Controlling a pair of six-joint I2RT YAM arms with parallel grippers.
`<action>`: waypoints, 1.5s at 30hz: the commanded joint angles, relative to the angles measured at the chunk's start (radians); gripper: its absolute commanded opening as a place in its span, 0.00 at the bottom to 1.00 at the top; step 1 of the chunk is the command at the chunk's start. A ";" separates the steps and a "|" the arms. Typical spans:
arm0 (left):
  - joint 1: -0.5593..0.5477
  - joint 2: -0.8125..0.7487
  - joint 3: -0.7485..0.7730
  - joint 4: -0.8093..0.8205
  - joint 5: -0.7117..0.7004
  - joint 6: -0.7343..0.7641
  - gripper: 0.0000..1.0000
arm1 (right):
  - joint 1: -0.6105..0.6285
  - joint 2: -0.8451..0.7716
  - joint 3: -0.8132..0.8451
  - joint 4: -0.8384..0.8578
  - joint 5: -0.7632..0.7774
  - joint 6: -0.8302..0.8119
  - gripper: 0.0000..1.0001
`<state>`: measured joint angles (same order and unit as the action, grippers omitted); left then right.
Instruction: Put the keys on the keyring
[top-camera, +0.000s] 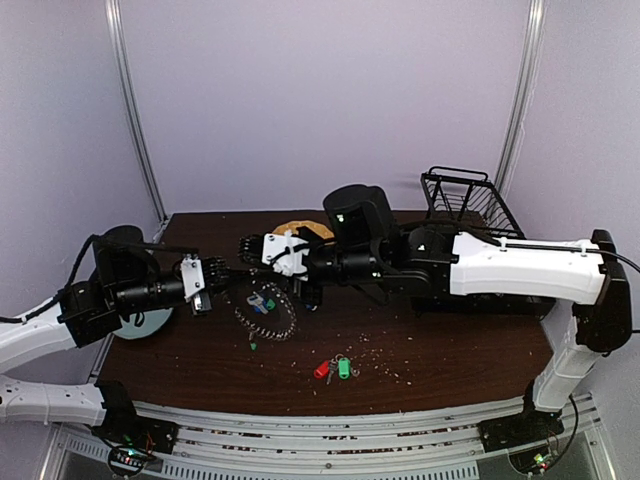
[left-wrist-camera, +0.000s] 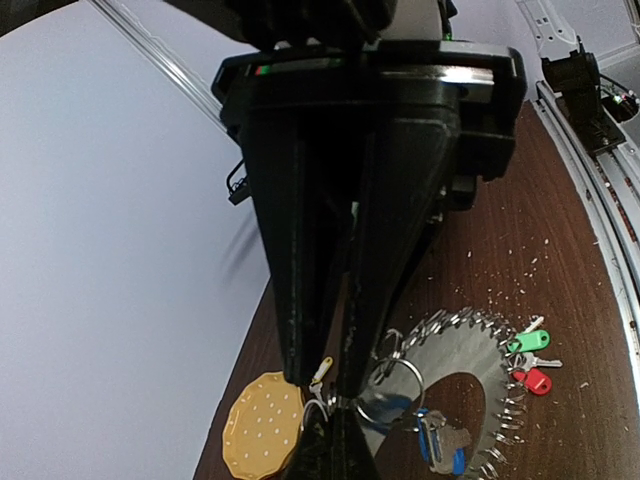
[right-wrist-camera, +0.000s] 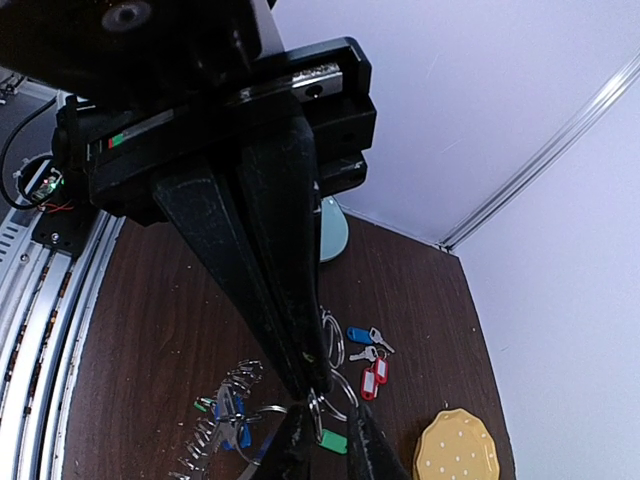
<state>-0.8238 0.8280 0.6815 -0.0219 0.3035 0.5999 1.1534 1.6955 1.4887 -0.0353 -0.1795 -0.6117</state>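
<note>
The keyring (top-camera: 268, 318), a large wire ring fringed with small metal loops, is held up off the table at my grippers' tips; it also shows in the left wrist view (left-wrist-camera: 470, 385) and in the right wrist view (right-wrist-camera: 222, 432). My two grippers meet tip to tip above the table, left of it. My left gripper (left-wrist-camera: 343, 397) is shut on a small split ring carrying a blue-tagged key (left-wrist-camera: 322, 372). My right gripper (right-wrist-camera: 322, 386) is shut on the same cluster of small rings, and a green tag (right-wrist-camera: 335, 441) hangs below it. Green- and red-tagged keys (top-camera: 333, 368) lie loose on the table. A blue-tagged key (left-wrist-camera: 445, 447) shows inside the keyring.
A yellow-orange dotted plate (left-wrist-camera: 262, 427) is at the back, under the right arm. A pale teal plate (right-wrist-camera: 333, 228) is at the left edge. A black wire rack (top-camera: 465, 200) stands at the back right. Blue- and red-tagged keys (right-wrist-camera: 366, 360) lie near the teal plate. Crumbs are scattered over the table.
</note>
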 joint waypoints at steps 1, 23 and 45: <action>-0.002 -0.021 0.006 0.139 0.032 -0.011 0.00 | -0.007 0.030 0.024 -0.046 0.011 -0.014 0.15; -0.002 -0.040 -0.010 0.152 0.038 -0.018 0.00 | -0.012 0.041 0.028 -0.074 0.019 0.013 0.00; 0.000 0.081 0.075 -0.002 0.099 -0.110 0.35 | -0.042 -0.097 -0.122 0.133 -0.063 0.148 0.00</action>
<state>-0.8253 0.8703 0.7097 0.0101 0.3447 0.5209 1.1130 1.6657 1.3834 -0.0074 -0.2104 -0.4961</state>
